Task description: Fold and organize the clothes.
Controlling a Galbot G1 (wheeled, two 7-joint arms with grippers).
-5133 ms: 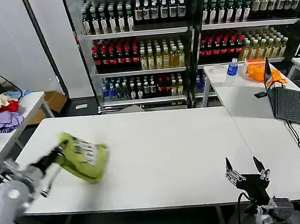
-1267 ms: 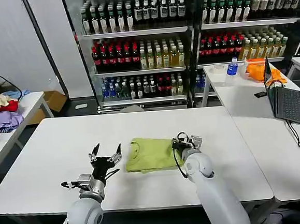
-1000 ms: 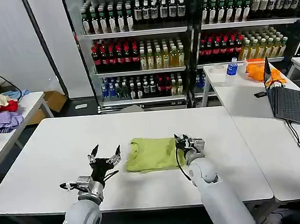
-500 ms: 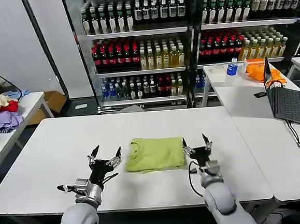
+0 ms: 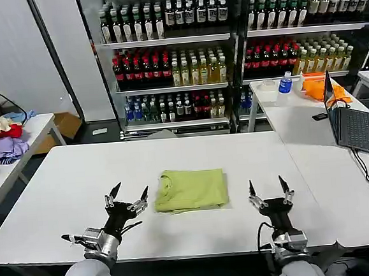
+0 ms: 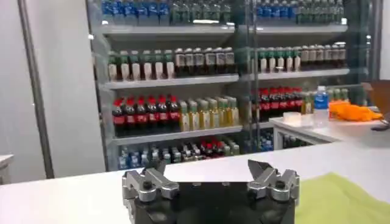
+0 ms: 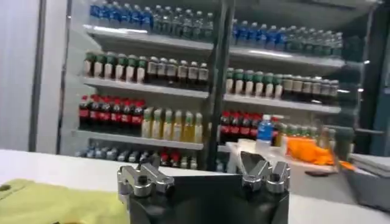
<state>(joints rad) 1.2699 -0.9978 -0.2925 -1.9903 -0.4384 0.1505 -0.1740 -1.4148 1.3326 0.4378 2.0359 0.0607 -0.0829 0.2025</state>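
- No text, brand, number or sign can be read anywhere in these views.
- The bottles (image 5: 162, 15) on the shelves carry labels, but they are too small to make out any lettering.
- The blue-labelled bottle (image 5: 286, 82) on the far counter shows no legible wording.
- The folded lime T-shirt (image 5: 191, 189) lies with a plain side up; no print or lettering is visible on it.
- The laptop (image 5: 356, 124) shows no readable mark.
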